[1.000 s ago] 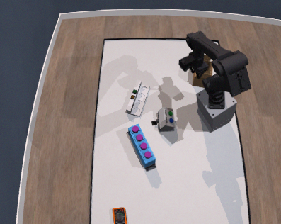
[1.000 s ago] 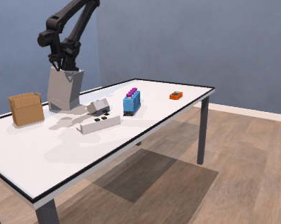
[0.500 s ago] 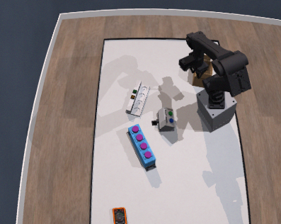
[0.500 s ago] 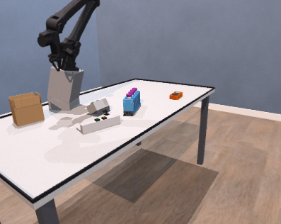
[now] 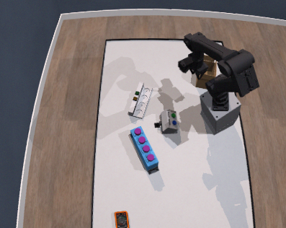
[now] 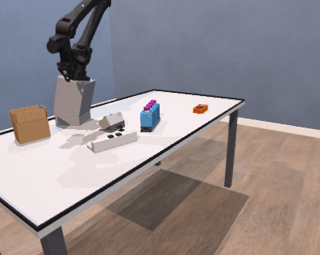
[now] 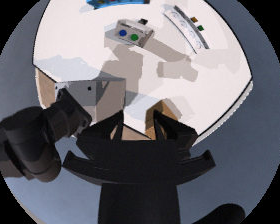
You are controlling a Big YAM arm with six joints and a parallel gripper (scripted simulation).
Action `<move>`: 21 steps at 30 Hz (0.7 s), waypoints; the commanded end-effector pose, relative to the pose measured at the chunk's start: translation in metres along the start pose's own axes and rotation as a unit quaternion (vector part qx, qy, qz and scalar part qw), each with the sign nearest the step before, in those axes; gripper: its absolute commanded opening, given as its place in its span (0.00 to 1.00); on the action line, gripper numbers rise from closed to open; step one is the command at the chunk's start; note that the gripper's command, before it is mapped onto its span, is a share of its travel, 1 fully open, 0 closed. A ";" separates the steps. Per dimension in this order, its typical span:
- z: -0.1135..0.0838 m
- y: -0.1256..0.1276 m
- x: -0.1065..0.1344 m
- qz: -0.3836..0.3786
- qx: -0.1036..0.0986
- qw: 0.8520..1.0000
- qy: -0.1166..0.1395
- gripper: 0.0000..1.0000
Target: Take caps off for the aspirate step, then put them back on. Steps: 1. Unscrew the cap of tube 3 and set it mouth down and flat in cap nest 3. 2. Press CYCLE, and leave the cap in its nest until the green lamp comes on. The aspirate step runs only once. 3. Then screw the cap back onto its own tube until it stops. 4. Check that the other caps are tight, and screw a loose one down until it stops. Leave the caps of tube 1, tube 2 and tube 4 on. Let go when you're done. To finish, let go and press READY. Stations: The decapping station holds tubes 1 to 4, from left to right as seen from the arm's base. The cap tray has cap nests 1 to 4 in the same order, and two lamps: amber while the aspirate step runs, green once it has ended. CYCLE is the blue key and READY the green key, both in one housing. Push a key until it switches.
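Note:
The blue decapping station holds four tubes. A magenta cap sits on each, including the tube 3 cap, second from the far end; tightness cannot be told. The white cap tray has four empty nests. Its amber lamp and green lamp look dark. The grey housing has the blue CYCLE key and green READY key. My gripper is half open and empty, high beside the arm's base.
A cardboard box stands near the arm's base, below the gripper's area. An orange meter lies well beyond the station. The key housing stands between the base and the station and tray.

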State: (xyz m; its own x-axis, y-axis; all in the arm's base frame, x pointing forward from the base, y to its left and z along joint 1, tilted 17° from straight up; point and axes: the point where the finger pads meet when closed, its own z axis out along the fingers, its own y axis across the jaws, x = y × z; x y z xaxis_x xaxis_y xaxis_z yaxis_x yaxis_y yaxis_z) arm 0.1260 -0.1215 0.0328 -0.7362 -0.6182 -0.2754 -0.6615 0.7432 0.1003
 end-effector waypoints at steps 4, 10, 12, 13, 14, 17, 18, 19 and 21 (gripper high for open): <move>-0.008 -0.048 -0.020 0.024 0.029 0.999 0.024 0.49; -0.001 -0.064 -0.041 0.029 0.033 0.999 0.028 0.49; 0.006 -0.058 -0.043 0.036 0.030 0.998 0.033 0.49; 0.001 -0.069 -0.050 0.034 0.038 0.998 0.031 0.49; 0.003 -0.071 -0.055 0.034 0.038 0.998 0.031 0.49; 0.007 -0.078 -0.068 0.039 0.043 0.998 0.033 0.49; 0.009 -0.080 -0.073 0.039 0.043 0.998 0.032 0.49; 0.010 -0.082 -0.078 0.039 0.043 0.998 0.032 0.49; 0.013 -0.086 -0.087 0.044 0.049 0.997 0.033 0.49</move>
State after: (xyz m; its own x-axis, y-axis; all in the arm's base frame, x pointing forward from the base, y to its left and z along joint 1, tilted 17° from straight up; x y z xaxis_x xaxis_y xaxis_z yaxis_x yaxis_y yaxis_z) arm 0.2197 -0.1201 0.0280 -0.7717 -0.6007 -0.2088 -0.6241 0.7785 0.0669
